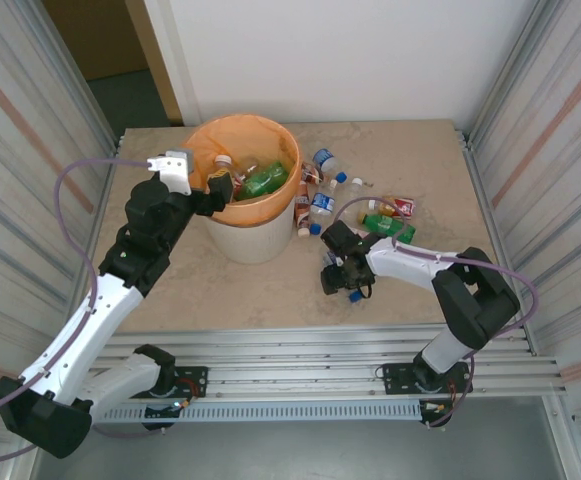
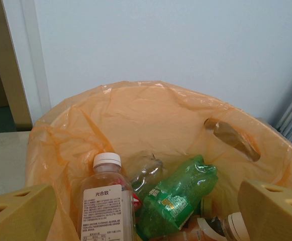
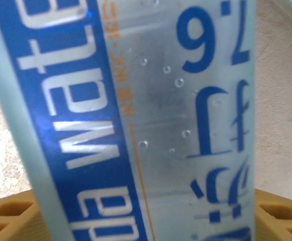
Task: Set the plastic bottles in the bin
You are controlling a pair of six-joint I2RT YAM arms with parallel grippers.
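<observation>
From above, the bin (image 1: 232, 238) is seen in the upper middle of the frame, standing on the table (image 1: 270, 300). Some bottles are already lying inside it. More bottles (image 1: 322, 203) are scattered on the table just right of the bin. The left gripper (image 1: 220, 186) is held over the left rim of the bin. The right gripper (image 1: 348, 284) is lowered to the table right of the middle, at a bottle with a blue cap (image 1: 355, 296).

In the left wrist view, two tan fingers (image 2: 20, 213) are seen in the lower corners, far apart, with nothing held between them. So these jaws are wide open and empty. Below them the orange bag (image 2: 135, 120) is seen, with a white-capped bottle (image 2: 105, 201) at the lower left and a green bottle (image 2: 178, 193) beside it.

In the right wrist view, a clear bottle with blue writing (image 3: 135, 125) is seen very close. It is likely the blue-capped one. One finger (image 3: 10, 221) is placed on each side of it. Whether it is squeezed yet cannot be told.

The step in hand looks like the picking up of the next bottle. Next, a firm squeeze is needed. Then the bottle must be lifted, carried up and left over the rim, and dropped in.
</observation>
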